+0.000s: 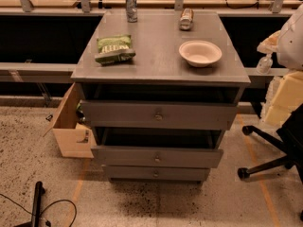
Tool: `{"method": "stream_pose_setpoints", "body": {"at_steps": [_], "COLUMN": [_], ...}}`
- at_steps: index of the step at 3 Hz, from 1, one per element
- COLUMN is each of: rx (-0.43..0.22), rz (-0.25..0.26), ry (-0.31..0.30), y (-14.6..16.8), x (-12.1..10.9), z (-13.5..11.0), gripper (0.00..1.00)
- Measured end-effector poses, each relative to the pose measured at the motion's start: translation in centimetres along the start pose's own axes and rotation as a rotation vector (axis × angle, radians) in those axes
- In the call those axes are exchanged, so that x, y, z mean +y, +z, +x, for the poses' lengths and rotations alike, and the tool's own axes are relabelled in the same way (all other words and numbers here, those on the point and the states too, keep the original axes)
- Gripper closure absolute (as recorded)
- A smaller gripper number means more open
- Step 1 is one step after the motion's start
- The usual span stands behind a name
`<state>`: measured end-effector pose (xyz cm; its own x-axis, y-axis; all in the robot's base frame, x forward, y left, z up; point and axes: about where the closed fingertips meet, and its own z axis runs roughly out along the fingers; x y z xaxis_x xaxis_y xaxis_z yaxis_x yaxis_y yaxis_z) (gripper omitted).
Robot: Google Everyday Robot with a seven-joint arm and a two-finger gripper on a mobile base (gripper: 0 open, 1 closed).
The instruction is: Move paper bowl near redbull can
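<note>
Progress is judged as not yet started: paper bowl (200, 53) rests upright and unheld on the front right part of the grey cabinet top (161, 41), while redbull can (186, 19) lies on its side at the back right edge of the same surface, behind the bowl and slightly to its left, with a clear strip of bare top between the two. The gripper appears at the right edge of the camera view, beside the cabinet top, its opening cannot be told, and nothing shows it holding any object. Remaining work, as a judgement: reach the bowl, take it by the rim, carry it back toward the can, and set it down just beside the can without knocking it. Item count on the top: one paper bowl, one redbull can, one mottled grey can (131, 4) at the back left, one green snack bag (114, 49) at the front left. Cans total two. Drawer fronts below total three.
</note>
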<state>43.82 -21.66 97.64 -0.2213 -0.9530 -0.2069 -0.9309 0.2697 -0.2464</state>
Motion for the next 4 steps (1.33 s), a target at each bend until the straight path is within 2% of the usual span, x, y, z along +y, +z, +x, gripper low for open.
{"method": "stream_pose_setpoints", "body": {"at_steps": [1, 2, 3, 4], "rx": [0.000, -0.020, -0.102, -0.242], "rz": [0.000, 0.067, 0.184, 0.323], "ry": [0.000, -0.004, -0.040, -0.111], "y": [0.0, 0.6, 1.1, 1.5], "x": [0.0, -1.9, -5.1, -9.9], "z": [0.0, 0.2, 1.3, 1.5], "gripper": [0.00, 0.00, 0.00, 0.00]}}
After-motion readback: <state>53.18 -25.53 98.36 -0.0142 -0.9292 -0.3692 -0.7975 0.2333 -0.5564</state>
